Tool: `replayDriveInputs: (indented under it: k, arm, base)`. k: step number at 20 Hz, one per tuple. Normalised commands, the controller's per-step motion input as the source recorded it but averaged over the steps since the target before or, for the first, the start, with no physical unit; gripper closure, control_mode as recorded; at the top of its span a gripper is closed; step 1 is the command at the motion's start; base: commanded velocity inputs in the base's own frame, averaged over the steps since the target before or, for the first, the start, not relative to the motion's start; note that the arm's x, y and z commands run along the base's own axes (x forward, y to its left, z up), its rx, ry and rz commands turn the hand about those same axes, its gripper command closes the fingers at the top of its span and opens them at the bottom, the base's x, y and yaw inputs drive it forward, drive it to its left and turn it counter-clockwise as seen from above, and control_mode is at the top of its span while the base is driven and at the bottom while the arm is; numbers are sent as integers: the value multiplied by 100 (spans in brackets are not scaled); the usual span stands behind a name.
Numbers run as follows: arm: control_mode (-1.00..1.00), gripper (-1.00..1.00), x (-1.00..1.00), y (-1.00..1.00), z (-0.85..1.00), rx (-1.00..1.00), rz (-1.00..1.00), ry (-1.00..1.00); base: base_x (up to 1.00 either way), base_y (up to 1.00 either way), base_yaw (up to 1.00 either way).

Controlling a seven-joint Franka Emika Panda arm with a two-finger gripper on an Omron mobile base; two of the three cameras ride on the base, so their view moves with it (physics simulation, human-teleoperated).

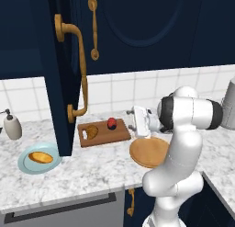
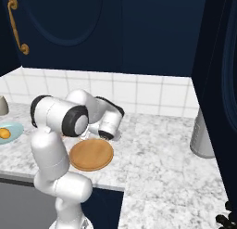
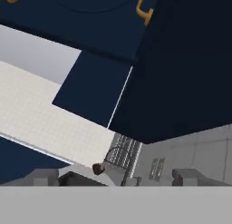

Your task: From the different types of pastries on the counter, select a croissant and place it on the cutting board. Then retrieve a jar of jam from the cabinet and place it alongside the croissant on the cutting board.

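Sitting beside the golden croissant (image 1: pixel 92 131), squat red jar (image 1: pixel 111 124); gripper (image 1: pixel 136 119) released.

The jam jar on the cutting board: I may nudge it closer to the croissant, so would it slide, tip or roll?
The jam jar looks squat and upright, so it probably slides rather than tips. Knocked over, its round body could roll off the flat cutting board.

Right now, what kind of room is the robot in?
Most likely a home kitchen: navy wall cabinet over a tiled backsplash, marble counter, and a cutting board with food on it.
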Motion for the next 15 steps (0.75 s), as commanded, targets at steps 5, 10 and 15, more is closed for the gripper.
replayDriveInputs:
  k: [5,10,15]
  arm:
    - [-100,-100,-100,-66,100,23,-4,29]
    - [-100,-100,-100,-29,100,-17,0,38]
    - [-100,-100,-100,-28,100,-20,0,29]
  base:
    - [0,0,0]
    - [0,0,0]
    - [0,0,0]
